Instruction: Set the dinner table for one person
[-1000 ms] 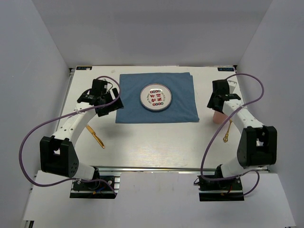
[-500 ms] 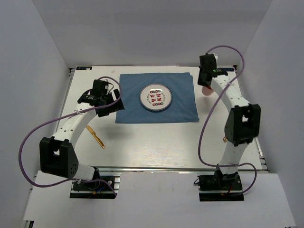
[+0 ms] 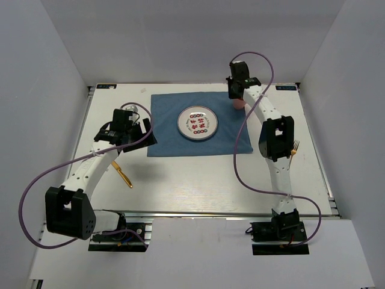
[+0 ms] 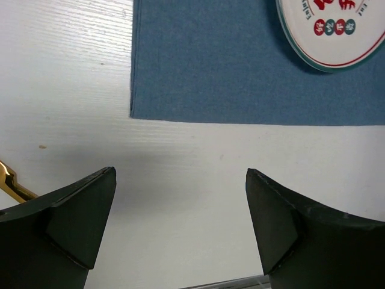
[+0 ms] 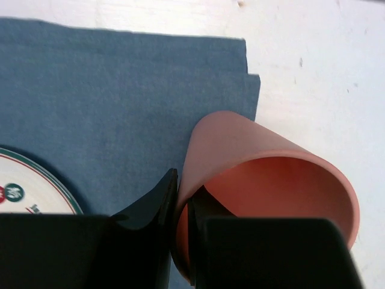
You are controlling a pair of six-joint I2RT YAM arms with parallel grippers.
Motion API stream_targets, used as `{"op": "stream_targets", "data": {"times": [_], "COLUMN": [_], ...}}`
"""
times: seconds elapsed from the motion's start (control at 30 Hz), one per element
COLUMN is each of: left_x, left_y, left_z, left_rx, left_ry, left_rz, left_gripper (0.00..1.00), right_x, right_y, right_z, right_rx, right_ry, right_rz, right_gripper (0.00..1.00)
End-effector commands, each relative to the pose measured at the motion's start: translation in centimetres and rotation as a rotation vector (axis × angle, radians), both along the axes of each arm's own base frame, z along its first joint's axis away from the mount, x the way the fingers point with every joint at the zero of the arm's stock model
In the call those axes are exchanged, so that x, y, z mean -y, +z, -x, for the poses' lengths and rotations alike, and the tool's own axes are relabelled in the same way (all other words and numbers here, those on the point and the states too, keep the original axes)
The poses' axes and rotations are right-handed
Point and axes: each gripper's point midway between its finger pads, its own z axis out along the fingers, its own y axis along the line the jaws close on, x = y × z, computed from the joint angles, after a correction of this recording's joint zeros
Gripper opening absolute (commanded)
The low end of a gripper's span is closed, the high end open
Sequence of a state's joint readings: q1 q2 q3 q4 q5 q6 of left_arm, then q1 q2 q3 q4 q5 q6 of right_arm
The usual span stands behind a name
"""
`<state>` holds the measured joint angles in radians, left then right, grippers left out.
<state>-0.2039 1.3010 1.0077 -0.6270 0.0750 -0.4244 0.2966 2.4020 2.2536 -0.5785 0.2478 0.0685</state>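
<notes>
Qty: 1 bench [image 3: 198, 180], 1 blue cloth [image 3: 165, 120], 1 plate [image 3: 198, 123], 1 pink cup [image 3: 238, 104], 1 gold fork [image 3: 295, 147] right, 1 gold utensil [image 3: 123, 176] left.

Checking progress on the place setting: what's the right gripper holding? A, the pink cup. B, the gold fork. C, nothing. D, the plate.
A: in the right wrist view the right gripper pinches the wall of the pink cup above the blue cloth.

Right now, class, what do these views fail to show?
Top view: fork, mostly behind the right arm.
Left wrist view: gold utensil, cut by the edge and a finger; type unclear.
Right wrist view: whether the pink cup touches the blue cloth; the right end effector hides its underside.
</notes>
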Motion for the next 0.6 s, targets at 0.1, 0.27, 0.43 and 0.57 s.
{"op": "stream_targets", "data": {"times": [0.1,0.27,0.43,0.57], "left_x": [0.9,1.0,1.1,1.1], "left_y": [1.7,1.6,1.4,1.4], "left_z": [-0.6,-0.5,-0.4,-0.4], "left_rx": [0.06,0.058,0.048,0.046], "left_ry": [-0.046,-0.051,-0.056,-0.056], "left_rz": [0.043,0.047,0.049,0.046], "left_gripper": [0.98,0.98,0.98,0.98], "right_x": [-2.4,-3.4,-4.0,-4.4], "right_y": [2.4,3.4,3.8,3.0], "right_z": [-2.3,-2.8,-3.7,-3.8], "right_rx": [0.107,0.145,0.172,0.161], "right_ry": [0.064,0.066,0.068,0.075], "right_rz": [-0.076,-0.113,-0.129,-0.139], "right_gripper": [0.0,0.0,0.0,0.03]}}
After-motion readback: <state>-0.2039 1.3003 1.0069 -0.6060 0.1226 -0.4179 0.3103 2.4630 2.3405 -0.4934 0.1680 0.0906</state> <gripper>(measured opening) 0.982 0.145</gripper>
